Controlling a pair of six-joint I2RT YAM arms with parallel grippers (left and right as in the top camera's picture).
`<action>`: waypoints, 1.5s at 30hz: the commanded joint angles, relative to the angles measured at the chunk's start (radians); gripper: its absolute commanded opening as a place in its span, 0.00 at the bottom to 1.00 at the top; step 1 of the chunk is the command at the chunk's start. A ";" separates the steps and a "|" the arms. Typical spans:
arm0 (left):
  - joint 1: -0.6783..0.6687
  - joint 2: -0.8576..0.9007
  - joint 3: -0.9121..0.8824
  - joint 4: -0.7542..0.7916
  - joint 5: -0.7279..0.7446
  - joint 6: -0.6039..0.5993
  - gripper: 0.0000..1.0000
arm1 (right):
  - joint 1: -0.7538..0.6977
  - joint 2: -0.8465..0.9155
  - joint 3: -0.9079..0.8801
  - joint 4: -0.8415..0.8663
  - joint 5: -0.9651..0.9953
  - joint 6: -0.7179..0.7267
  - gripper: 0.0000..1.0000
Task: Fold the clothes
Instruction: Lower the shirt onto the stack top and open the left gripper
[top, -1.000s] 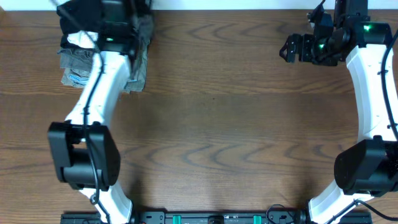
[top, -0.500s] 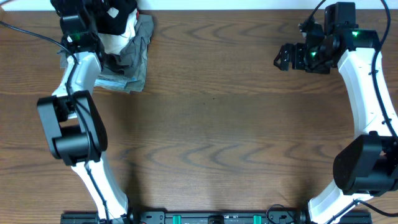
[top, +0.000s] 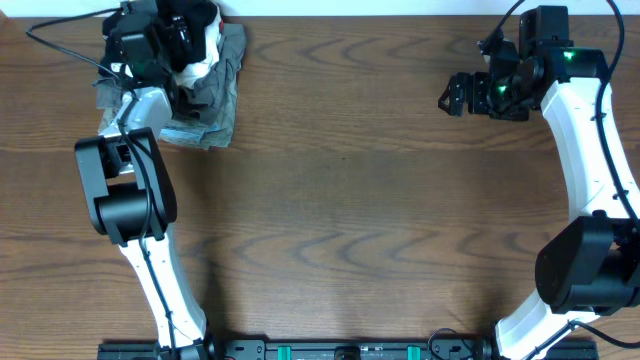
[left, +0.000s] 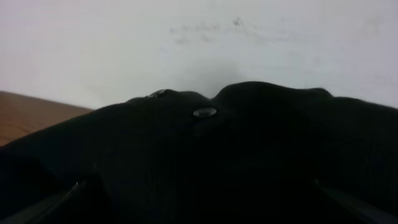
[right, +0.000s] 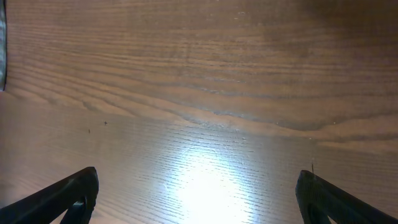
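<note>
The clothes (left: 249, 155), a black soft garment with a small metal snap (left: 205, 112), fill the lower left wrist view against a white wall. My left gripper (left: 199, 202) is open, its dark fingers barely showing at the bottom corners with the black cloth between them. Overhead, the left gripper (top: 180, 30) is at the back left corner, on top of a clothes pile, and is hard to separate from the black cloth there. My right gripper (top: 447, 95) hovers open over bare wood at the back right; nothing lies between its fingers (right: 78, 190).
The pile under the left gripper holds a white garment (top: 207, 50) and a grey-olive one (top: 222, 85). It sits against the table's (top: 340, 200) back edge and the wall. The left arm's cable (top: 60, 25) loops off the far left corner.
The left arm has swung left, still over the pile's left part, and its gripper has turned in onto the pile's top. The right gripper has shifted slightly to the left.
</note>
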 joint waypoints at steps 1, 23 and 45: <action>0.005 0.081 -0.038 -0.128 0.003 -0.017 0.98 | 0.011 0.006 -0.006 0.002 -0.004 0.006 0.99; -0.035 -0.346 -0.039 -0.245 0.003 0.011 0.98 | -0.014 0.002 0.014 0.236 0.000 -0.024 0.99; -0.035 -0.961 -0.039 -0.594 0.003 -0.016 0.98 | -0.074 -0.290 0.458 0.301 0.128 -0.136 0.99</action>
